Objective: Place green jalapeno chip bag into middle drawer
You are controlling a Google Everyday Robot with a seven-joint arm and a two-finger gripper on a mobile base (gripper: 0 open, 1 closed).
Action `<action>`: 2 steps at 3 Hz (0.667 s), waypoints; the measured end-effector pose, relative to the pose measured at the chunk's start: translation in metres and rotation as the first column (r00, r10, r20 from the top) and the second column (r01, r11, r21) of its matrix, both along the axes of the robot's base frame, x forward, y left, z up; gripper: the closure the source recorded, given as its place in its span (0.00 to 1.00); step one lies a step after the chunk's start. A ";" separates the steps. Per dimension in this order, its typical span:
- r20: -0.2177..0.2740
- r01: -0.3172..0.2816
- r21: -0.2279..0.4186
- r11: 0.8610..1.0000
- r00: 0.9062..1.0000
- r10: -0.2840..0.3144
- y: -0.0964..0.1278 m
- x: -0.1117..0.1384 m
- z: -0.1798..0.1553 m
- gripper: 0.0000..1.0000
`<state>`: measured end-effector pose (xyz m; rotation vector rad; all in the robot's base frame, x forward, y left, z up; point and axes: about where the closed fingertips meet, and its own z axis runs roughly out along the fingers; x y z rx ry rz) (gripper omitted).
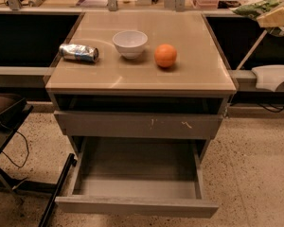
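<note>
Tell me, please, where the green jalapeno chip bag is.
The green jalapeno chip bag is at the camera view's top right, gripped by the hand, beyond the right edge of the tabletop.

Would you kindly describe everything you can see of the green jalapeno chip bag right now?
The green jalapeno chip bag is a small, crinkly green packet that looks like foil, with paler patches. It is in the air at the upper right, beyond the right edge of the table, lying roughly flat with a slight tilt. The gripper grips its right end, and the pale fingers cover that part. Nothing else touches it. It is high above and to the right of the open middle drawer.
</note>
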<state>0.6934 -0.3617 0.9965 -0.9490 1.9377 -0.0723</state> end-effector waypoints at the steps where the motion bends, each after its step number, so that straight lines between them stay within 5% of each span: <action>1: 0.000 0.000 0.000 1.000 1.000 0.000 0.000 0.000 0.000 1.00; 2: -0.002 0.006 -0.019 1.000 1.000 -0.006 0.005 -0.016 0.000 1.00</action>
